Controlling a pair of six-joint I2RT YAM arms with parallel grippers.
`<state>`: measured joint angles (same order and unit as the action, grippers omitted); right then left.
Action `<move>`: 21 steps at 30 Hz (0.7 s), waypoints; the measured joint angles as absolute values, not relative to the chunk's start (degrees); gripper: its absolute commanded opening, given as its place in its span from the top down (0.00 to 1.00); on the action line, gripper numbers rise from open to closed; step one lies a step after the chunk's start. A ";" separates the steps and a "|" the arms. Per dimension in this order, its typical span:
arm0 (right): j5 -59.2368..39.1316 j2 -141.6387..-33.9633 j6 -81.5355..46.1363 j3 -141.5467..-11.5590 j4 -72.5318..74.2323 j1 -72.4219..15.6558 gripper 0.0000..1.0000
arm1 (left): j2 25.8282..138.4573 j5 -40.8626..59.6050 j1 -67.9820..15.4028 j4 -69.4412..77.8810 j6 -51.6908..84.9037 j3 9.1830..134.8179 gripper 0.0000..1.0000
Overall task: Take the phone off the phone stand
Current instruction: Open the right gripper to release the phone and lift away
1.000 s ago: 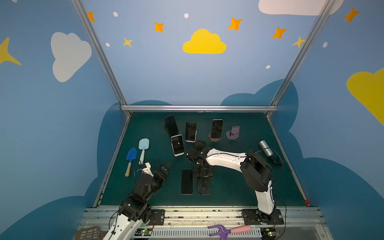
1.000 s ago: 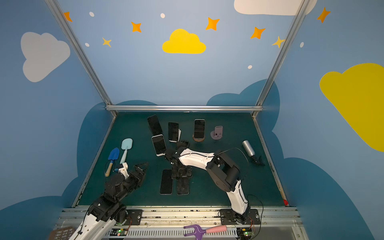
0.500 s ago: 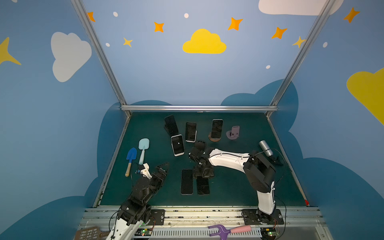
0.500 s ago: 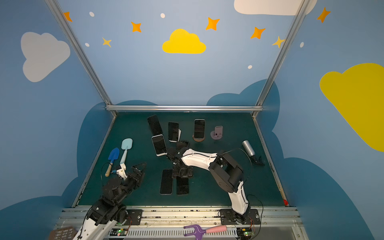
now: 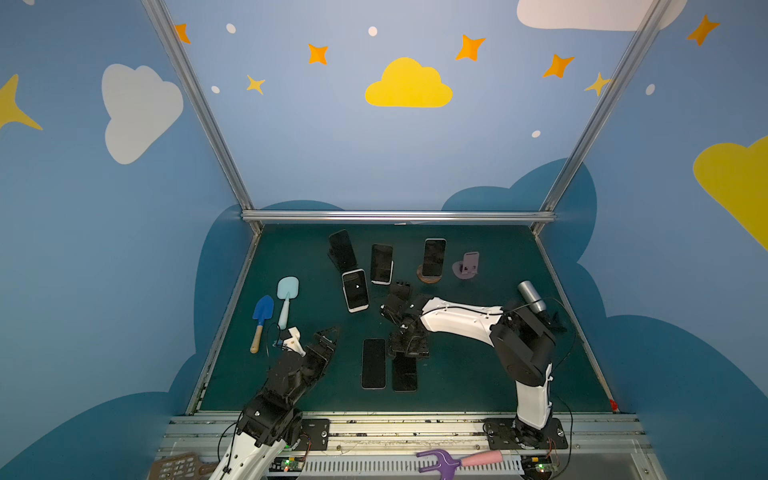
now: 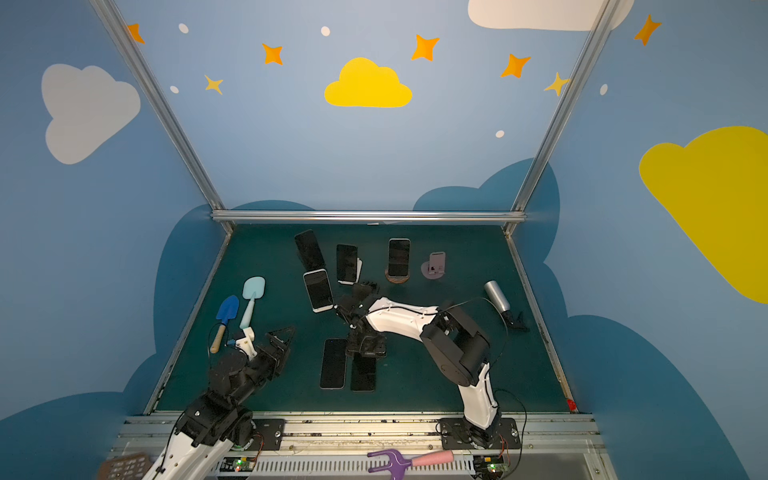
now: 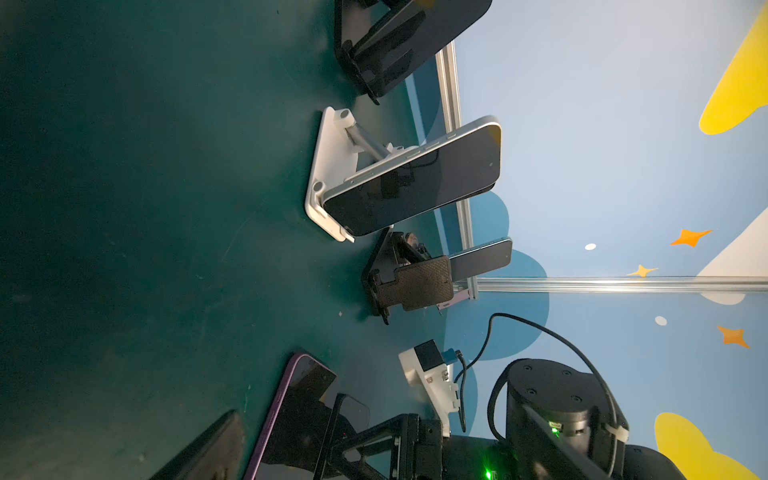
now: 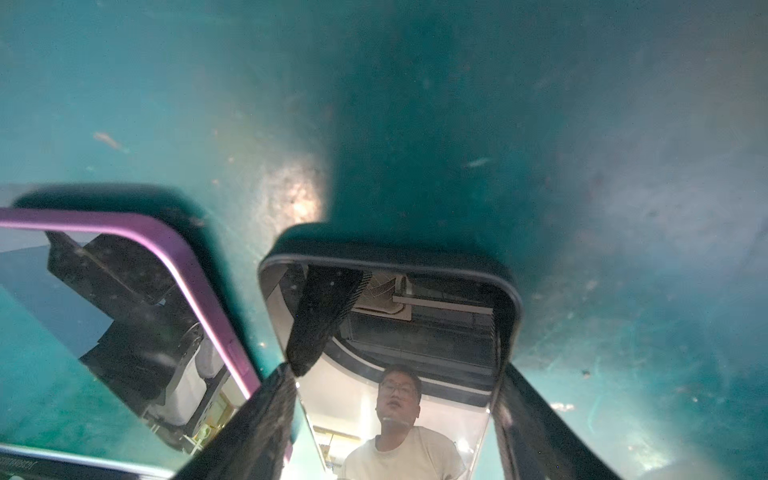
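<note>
While 4 phones [image 5: 434, 257] stand, 2 lie.

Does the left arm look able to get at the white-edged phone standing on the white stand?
Probably yes. The left claw is open, and only bare mat lies between it and the white-edged phone; the right arm is off to the side.

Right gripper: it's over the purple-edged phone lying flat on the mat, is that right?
Not quite. The right gripper is over the dark-edged phone lying flat on the mat, with its fingers on either side of it. The purple-edged phone lies beside it, outside the fingers. The right wrist view shows this.
</note>
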<state>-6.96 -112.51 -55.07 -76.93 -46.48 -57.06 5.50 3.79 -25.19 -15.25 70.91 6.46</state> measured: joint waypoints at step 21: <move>-7.99 -106.98 -54.78 -71.66 -43.90 -55.77 0.17 | 9.06 3.77 -25.19 -14.48 70.50 8.51 0.00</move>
<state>-7.99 -106.98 -54.78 -71.66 -43.90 -55.77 9.06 3.77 -25.19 -14.48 70.50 8.51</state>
